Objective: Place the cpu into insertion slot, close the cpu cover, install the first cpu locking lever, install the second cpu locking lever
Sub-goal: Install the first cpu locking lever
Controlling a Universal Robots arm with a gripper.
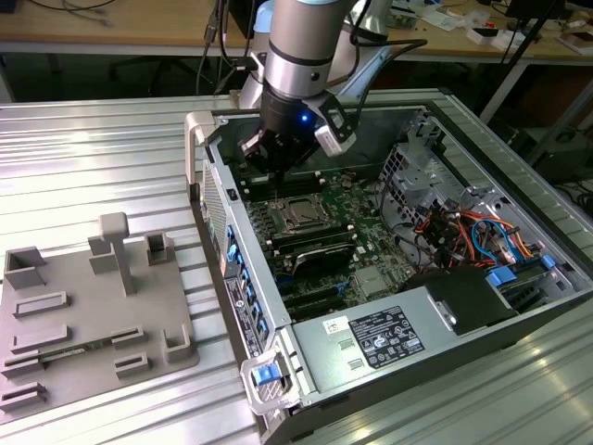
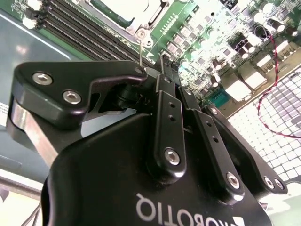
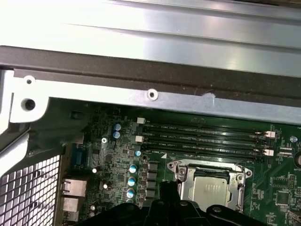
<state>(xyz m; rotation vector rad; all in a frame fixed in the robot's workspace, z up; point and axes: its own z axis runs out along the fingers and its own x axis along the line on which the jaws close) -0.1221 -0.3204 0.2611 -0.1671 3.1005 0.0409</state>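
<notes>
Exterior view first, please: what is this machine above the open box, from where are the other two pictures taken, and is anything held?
The machine is a robot arm; its grasping part, the end effector, hangs inside an open computer case on a ribbed metal table. The exterior view comes from a camera off the arm. Both wrist views come from cameras on the arm, facing the green board. There the cpu lies seated, the cover framing it. A grey tray lies at the exterior view's left. Whether anything is held, I cannot tell.
</notes>
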